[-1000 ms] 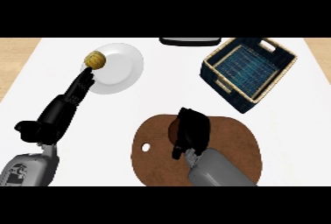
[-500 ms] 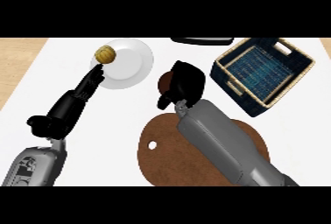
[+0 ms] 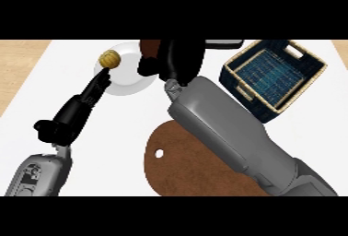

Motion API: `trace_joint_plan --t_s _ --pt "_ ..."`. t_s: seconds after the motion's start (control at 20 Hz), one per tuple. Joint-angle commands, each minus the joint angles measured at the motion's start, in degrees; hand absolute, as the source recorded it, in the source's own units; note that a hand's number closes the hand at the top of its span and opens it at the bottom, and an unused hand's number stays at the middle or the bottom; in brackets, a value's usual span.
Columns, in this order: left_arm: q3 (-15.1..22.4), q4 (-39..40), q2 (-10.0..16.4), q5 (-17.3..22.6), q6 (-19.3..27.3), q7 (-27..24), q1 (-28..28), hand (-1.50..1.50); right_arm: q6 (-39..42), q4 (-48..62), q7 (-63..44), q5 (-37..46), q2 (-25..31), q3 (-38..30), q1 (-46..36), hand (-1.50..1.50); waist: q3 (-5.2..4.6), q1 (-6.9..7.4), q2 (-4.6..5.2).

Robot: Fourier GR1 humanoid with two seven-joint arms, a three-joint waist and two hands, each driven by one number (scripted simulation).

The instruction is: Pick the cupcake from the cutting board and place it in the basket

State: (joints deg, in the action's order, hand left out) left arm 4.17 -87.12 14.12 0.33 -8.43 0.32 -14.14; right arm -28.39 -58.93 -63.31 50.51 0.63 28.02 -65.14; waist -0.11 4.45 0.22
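Up near the counter's (image 3: 108, 156) far edge, the right hand (image 3: 173, 57) is clenched round the cupcake (image 3: 151, 47), of which only a brown part shows beside the fingers. It hangs over the plate's (image 3: 128, 83) right rim, left of the basket (image 3: 262, 108) and well off the board (image 3: 190, 170). The left hand (image 3: 71, 110) lies released, its straight fingers reaching the plate beside a yellow ball (image 3: 109, 58).
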Motion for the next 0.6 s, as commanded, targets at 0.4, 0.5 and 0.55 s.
trace_joint_plan --t_s 0.4,0.5,0.55 --pt "-1.92 -0.41 1.19 0.51 -0.54 -1.34 3.24 0.0 0.73 9.25 -21.1 8.03 -0.6 -5.11 -16.53 1.5 -0.07 -1.9 -0.57" --pt "-1.08 0.09 -0.3 -1.3 1.7 -0.18 1.14 0.0 -1.01 14.24 -18.4 8.66 -0.6 -8.65 -17.47 1.5 -0.03 -2.28 -0.03" --pt "-1.6 -1.16 -0.07 0.16 0.66 -0.4 2.39 0.0 -1.76 14.78 -16.66 9.73 -0.57 -10.71 -17.09 1.5 0.02 -2.84 -0.18"
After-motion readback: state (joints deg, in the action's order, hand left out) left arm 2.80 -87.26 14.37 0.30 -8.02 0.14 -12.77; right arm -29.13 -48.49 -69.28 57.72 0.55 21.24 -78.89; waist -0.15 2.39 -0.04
